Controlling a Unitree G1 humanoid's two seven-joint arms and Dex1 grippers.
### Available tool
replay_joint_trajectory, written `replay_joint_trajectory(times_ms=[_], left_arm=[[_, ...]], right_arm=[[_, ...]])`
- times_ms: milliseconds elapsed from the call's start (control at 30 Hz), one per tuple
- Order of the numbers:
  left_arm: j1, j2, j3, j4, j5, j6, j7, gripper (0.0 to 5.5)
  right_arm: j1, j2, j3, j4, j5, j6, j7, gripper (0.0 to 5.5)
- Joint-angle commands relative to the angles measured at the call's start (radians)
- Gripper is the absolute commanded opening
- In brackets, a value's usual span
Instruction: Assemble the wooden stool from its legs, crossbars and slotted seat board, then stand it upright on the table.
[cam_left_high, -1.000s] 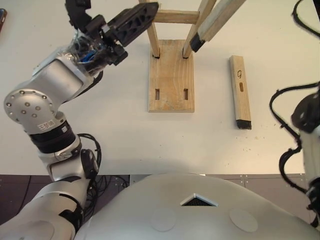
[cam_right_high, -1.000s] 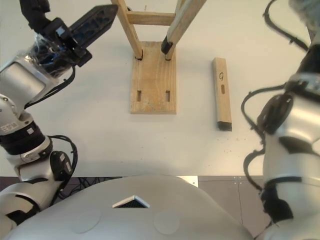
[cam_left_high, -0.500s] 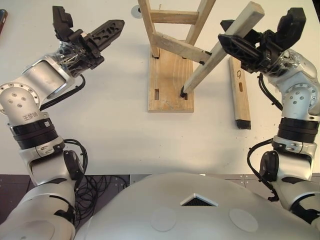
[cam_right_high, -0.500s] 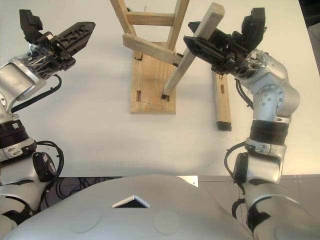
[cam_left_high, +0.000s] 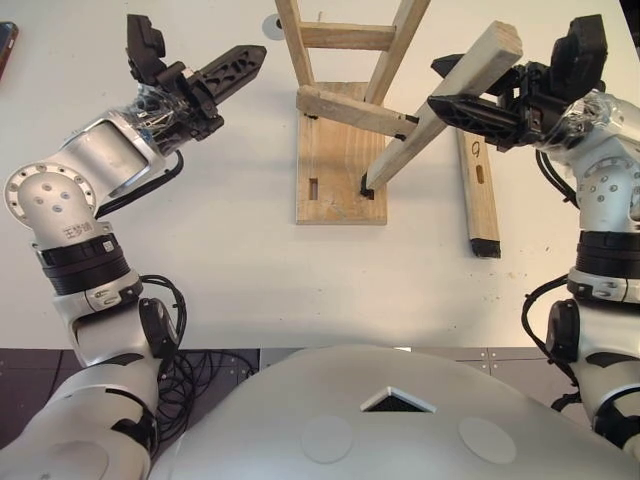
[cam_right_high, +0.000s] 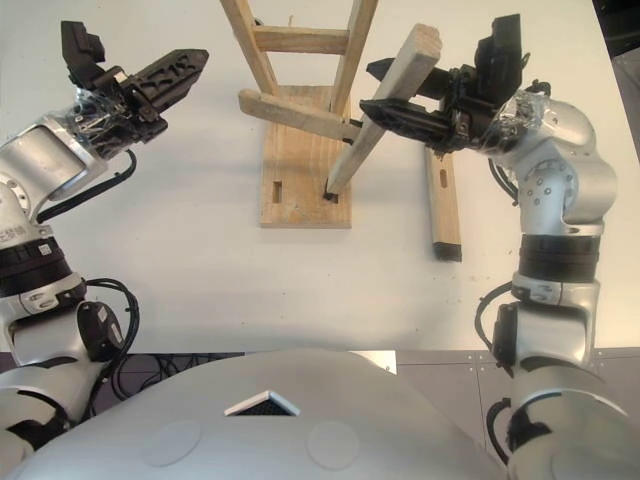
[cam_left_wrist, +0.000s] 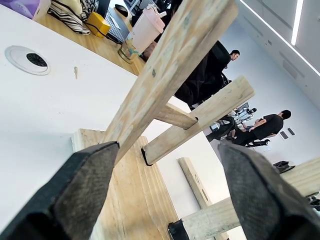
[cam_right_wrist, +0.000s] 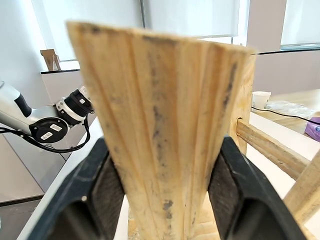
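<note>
The slotted seat board (cam_left_high: 340, 150) lies flat on the white table. Two legs (cam_left_high: 295, 45) stand in its far slots, joined by a crossbar (cam_left_high: 350, 35). My right gripper (cam_left_high: 455, 92) is shut on a third leg (cam_left_high: 430, 120), which leans over the board with its black foot in the near right slot. A second crossbar (cam_left_high: 355, 108) juts from this leg toward the far left leg. A fourth leg (cam_left_high: 480, 185) lies loose to the right of the board. My left gripper (cam_left_high: 240, 65) is open, hovering left of the standing legs with nothing between its fingers (cam_left_wrist: 85, 190).
A round cable grommet (cam_left_high: 272, 20) is set in the table beyond the stool. The table's near edge (cam_left_high: 330, 345) runs across close to me. White table surface spreads to the left of the board and in front of it.
My left gripper has swung right, closer to the standing legs. The right gripper has turned the held leg slightly, and the free end of its crossbar has dropped toward the board.
</note>
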Motion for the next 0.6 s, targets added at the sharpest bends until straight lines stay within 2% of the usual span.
replay_joint_trajectory(times_ms=[33,600], left_arm=[[0.016,-0.028,0.005,-0.028,0.016,-0.023,0.023,3.63],[0.052,-0.085,0.007,-0.068,0.03,-0.06,0.052,3.63]], right_arm=[[-0.013,-0.056,0.041,0.041,-0.064,0.025,0.009,2.06],[-0.048,-0.116,0.068,0.035,-0.063,0.053,0.058,2.05]])
